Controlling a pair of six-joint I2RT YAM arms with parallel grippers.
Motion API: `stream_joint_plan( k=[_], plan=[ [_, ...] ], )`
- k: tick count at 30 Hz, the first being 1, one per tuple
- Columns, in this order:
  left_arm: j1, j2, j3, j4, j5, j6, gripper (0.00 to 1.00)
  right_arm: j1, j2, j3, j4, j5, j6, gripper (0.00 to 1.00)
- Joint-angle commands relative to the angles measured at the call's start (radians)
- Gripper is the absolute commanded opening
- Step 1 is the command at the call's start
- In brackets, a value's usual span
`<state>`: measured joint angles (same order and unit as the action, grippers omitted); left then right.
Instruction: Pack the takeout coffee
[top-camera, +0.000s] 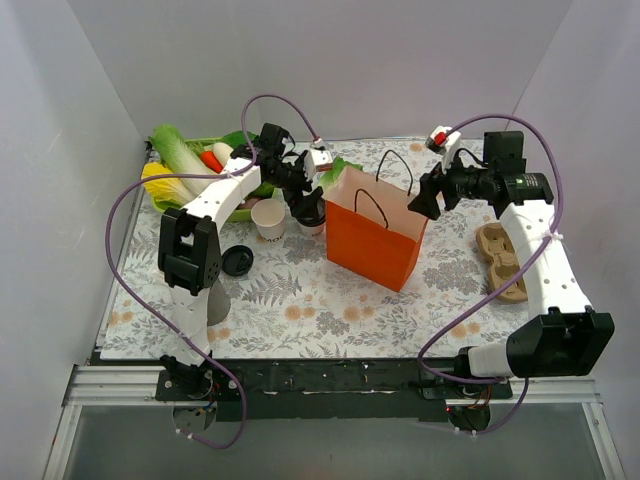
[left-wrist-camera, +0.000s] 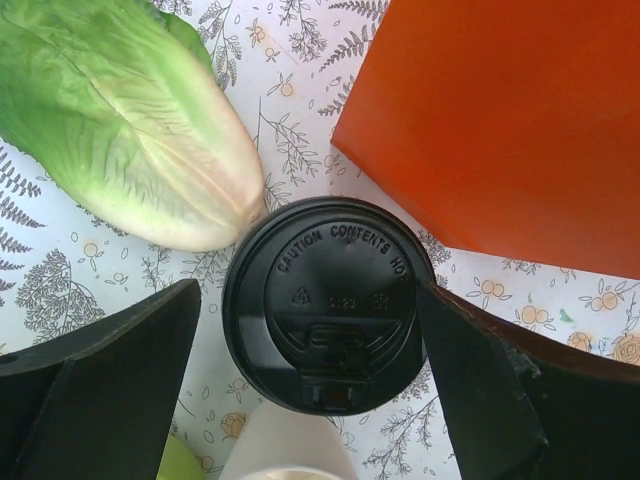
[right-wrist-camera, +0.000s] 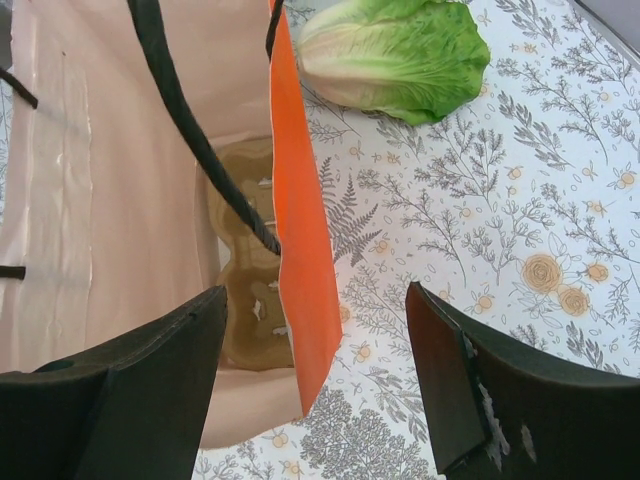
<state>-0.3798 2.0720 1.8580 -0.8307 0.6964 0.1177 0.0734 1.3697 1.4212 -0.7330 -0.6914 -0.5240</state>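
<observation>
The takeout coffee (top-camera: 312, 216), a small white cup with a black lid, stands just left of the orange paper bag (top-camera: 372, 238). My left gripper (top-camera: 303, 200) hangs over it. In the left wrist view the lid (left-wrist-camera: 330, 300) lies between my open fingers (left-wrist-camera: 110, 380), which straddle it without closing; the right finger is at the lid's edge. My right gripper (top-camera: 422, 203) is open at the bag's right rim. In the right wrist view the bag's orange wall (right-wrist-camera: 300, 250) stands between its jaws, and a cardboard carrier (right-wrist-camera: 245, 290) lies at the bottom of the bag.
A bare-rimmed white cup (top-camera: 268, 218) stands left of the coffee, and a loose black lid (top-camera: 237, 262) lies nearer me. A lettuce (left-wrist-camera: 130, 120) lies behind the coffee. A green tray of vegetables (top-camera: 190, 165) is back left. A cardboard cup carrier (top-camera: 503, 262) is at right.
</observation>
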Motion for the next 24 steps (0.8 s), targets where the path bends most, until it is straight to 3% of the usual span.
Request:
stream_joint_plan(
  k=[1,8,14,18,24],
  plan=[
    [0.002,-0.047,0.030,-0.015,0.008,-0.004,0.91,-0.004,-0.057,-0.019,0.003,-0.022,0.001,0.80],
    [0.002,-0.113,-0.057,0.041,-0.011,0.042,0.94,-0.004,-0.072,-0.025,0.020,-0.028,0.018,0.79],
    [0.001,-0.115,-0.065,-0.008,0.069,0.174,0.96,-0.006,-0.077,-0.028,0.017,-0.033,0.025,0.79],
    [0.002,-0.089,-0.031,-0.012,0.078,0.220,0.97,-0.006,-0.070,-0.022,0.018,-0.039,0.032,0.80],
    [-0.001,-0.024,0.085,-0.062,0.107,0.155,0.97,-0.006,-0.047,0.022,0.007,-0.048,0.030,0.80]
  ],
)
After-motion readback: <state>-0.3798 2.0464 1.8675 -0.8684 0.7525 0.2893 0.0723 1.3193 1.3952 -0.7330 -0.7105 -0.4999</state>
